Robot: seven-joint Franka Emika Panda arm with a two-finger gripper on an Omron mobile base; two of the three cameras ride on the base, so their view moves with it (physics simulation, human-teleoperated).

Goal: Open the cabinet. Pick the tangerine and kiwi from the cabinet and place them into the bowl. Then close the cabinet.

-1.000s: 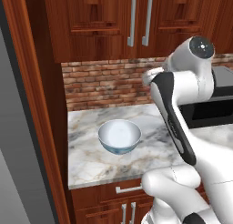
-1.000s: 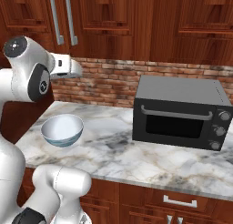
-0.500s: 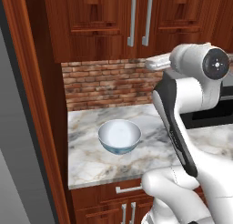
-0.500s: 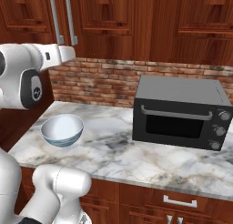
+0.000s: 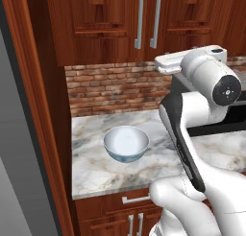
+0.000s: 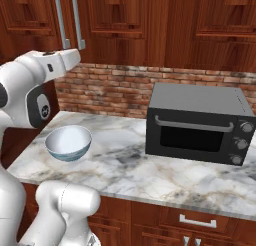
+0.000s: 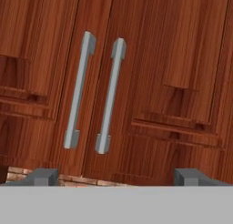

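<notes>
Marble counter (image 5: pixel 96 168) bears the bowl (image 5: pixel 126 143) under the shut cabinet (image 7: pixel 150 82); brick backsplash (image 6: pixel 115 90) behind; tool (image 7: pixel 116 177) spread wide.

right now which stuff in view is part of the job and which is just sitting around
Part of the job:
reddish-brown wooden wall cabinet, doors shut
wide round pale blue bowl, empty
open gripper

Just sitting around:
black microwave oven
low cabinets
</notes>
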